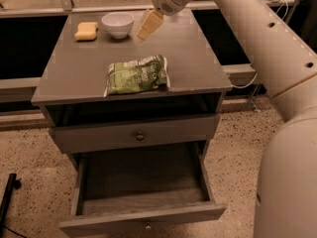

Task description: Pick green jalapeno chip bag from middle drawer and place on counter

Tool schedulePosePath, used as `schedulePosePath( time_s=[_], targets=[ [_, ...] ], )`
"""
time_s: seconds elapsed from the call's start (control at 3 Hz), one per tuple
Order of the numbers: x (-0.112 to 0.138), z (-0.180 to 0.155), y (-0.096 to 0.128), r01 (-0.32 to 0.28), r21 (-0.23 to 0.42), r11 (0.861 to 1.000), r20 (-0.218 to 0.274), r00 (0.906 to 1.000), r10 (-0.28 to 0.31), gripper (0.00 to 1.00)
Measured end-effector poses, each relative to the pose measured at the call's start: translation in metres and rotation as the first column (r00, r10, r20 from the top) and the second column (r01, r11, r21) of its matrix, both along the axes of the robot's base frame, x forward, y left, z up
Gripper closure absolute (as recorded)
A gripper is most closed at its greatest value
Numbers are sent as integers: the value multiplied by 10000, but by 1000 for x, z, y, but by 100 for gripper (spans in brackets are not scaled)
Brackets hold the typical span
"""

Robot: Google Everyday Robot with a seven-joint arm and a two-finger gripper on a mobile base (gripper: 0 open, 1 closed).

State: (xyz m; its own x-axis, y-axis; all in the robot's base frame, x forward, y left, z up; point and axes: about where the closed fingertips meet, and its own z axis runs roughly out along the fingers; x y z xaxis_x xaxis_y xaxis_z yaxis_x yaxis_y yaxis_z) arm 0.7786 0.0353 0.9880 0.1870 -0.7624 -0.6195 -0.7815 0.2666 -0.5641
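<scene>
The green jalapeno chip bag [137, 75] lies flat on the counter [198, 58], near its front edge and a little right of centre. My gripper [149, 25] hangs above the back of the counter, up and behind the bag and clear of it. Its tan fingers [146, 29] are open and hold nothing. The middle drawer [143, 182] is pulled out below, and its wood-grain floor is bare.
A white bowl [117, 24] and a yellow sponge [86, 30] sit at the back left of the counter, the bowl close to my gripper. The shallower drawer with the round knob [140, 136] is closed. My arm [257, 38] spans the right side. The floor is speckled.
</scene>
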Motion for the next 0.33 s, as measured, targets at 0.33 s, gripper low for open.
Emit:
schedulePosePath(
  time_s=[0.33],
  targets=[
    [0,0,0,0,0,10000,0,10000,0,0]
  ],
)
